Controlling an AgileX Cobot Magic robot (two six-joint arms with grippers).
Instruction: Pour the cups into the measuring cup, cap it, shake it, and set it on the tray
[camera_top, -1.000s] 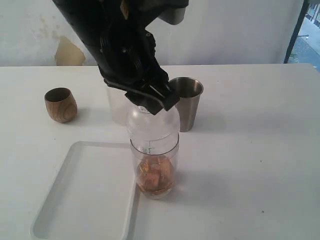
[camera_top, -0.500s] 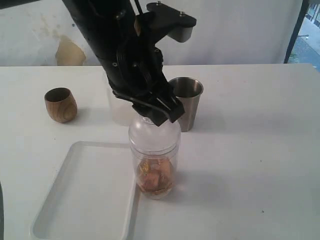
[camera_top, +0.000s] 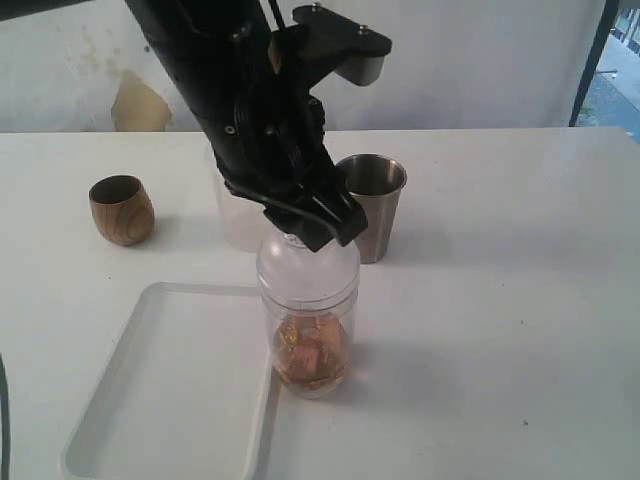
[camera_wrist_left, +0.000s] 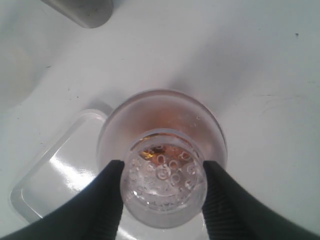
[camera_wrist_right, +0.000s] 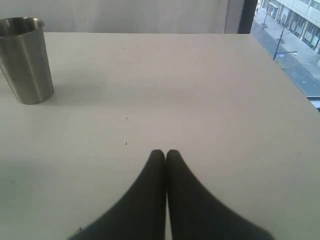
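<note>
Soft, even daylight washes the white table (camera_top: 520, 300); shadows beside the wooden cup (camera_top: 121, 209) and steel tumbler (camera_top: 374, 205) fall faint and blurred to the right in the exterior view; a window strip (camera_top: 620, 90) at that view's right edge shows bluish. The left wrist view is pale and overexposed, the domed lid (camera_wrist_left: 163, 172) close to the lens soft-edged, the tray (camera_wrist_left: 55, 170) glinting with white glare; in the right wrist view the right pincer (camera_wrist_right: 165, 156) is a featureless black silhouette, the street outside (camera_wrist_right: 292, 35) blown bright.
</note>
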